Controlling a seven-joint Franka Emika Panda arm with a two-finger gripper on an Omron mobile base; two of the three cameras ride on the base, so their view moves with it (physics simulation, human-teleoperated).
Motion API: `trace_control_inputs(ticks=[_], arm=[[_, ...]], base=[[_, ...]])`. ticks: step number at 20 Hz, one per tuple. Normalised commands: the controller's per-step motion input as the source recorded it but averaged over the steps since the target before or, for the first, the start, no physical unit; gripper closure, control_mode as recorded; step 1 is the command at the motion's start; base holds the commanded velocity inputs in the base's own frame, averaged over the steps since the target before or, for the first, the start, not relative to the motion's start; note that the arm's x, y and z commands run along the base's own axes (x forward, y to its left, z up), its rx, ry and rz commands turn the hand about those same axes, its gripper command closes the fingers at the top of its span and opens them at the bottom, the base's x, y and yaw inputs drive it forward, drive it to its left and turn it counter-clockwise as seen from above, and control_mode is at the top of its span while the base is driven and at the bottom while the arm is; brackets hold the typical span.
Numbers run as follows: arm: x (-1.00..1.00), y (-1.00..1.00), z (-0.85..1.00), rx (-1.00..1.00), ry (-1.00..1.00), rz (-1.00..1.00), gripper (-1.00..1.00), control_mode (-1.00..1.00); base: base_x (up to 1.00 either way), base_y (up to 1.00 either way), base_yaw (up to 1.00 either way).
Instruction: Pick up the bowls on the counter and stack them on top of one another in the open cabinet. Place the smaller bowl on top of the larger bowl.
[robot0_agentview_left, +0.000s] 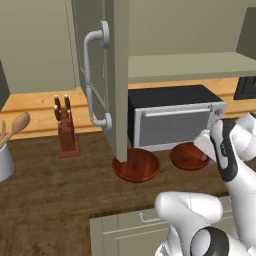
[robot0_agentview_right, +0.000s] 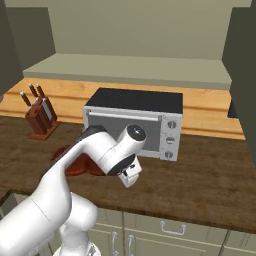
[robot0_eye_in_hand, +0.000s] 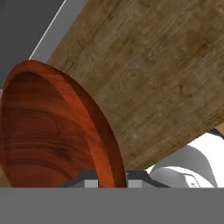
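Observation:
The larger bowl (robot0_agentview_left: 136, 165) sits on the dark counter (robot0_agentview_left: 60, 190) just below the edge of the open cabinet door (robot0_agentview_left: 117, 75). To its right, the smaller bowl (robot0_agentview_left: 185, 156) lies in front of the toaster oven, partly hidden by my arm. My gripper (robot0_agentview_left: 202, 150) is at this bowl's right edge. In the hand view the smaller bowl (robot0_eye_in_hand: 43, 131) looms at the left and its rim runs down between my fingertips, with the gripper (robot0_eye_in_hand: 111, 181) shut on it. Whether the bowl has left the counter I cannot tell. The cabinet shelf (robot0_agentview_left: 190, 65) above is bare.
A black and silver toaster oven (robot0_agentview_left: 175, 120) stands right behind the bowls, under the shelf. A knife block (robot0_agentview_left: 65, 130) and a utensil holder (robot0_agentview_left: 4, 160) stand to the left. The door's long grey handle (robot0_agentview_left: 92, 75) sticks out to the left. Drawers (robot0_agentview_left: 125, 230) lie below the counter edge.

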Motion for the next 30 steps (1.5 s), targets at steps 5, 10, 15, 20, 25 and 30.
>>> trace_control_inputs(ticks=[5,10,15,20,25,30], arm=[[0.17,1.0,0.06,0.0,0.02,0.0,1.0,-1.0],[0.32,1.0,0.01,0.0,0.02,-0.01,1.0,-1.0],[0.48,0.85,0.0,0.0,0.0,-0.05,1.0,-1.0],[0.5,0.34,-0.03,-0.03,0.0,-0.03,1.0,-1.0],[0.43,0.02,-0.12,0.0,0.05,-0.02,1.0,-1.0],[0.25,-0.07,-0.19,0.0,0.1,0.0,1.0,-1.0]], base=[[0.0,0.0,0.0],[0.0,0.0,0.0],[0.0,0.0,0.0],[0.0,0.0,0.0],[0.0,0.0,0.0],[0.0,0.0,0.0]])
